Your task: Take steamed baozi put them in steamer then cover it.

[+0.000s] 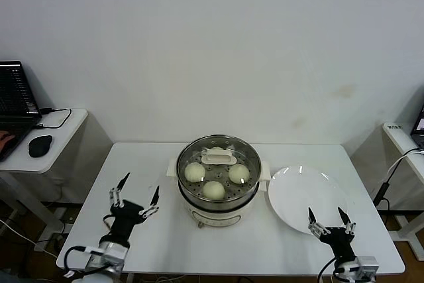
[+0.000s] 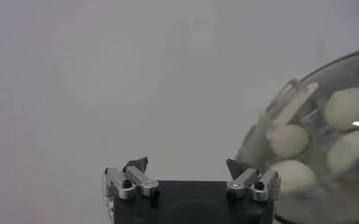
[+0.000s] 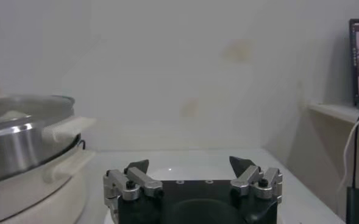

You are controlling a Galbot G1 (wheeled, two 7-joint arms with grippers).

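The steel steamer (image 1: 215, 205) stands mid-table with its glass lid and cream handle (image 1: 218, 158) on top. The cream-white baozi (image 1: 213, 190) lie inside on the perforated tray, seen through the lid. The left wrist view shows the lidded steamer (image 2: 325, 140) with buns (image 2: 289, 140) inside. My left gripper (image 1: 136, 195) is open and empty, left of the steamer near the front. My right gripper (image 1: 328, 218) is open and empty at the front edge of the white plate. It also shows in the right wrist view (image 3: 190, 165), with the steamer (image 3: 27, 146) to one side.
An empty white plate (image 1: 308, 197) lies right of the steamer. A side desk with a laptop (image 1: 14, 91) and mouse (image 1: 40, 144) stands at the far left. Another small table with cables (image 1: 397, 164) is at the far right.
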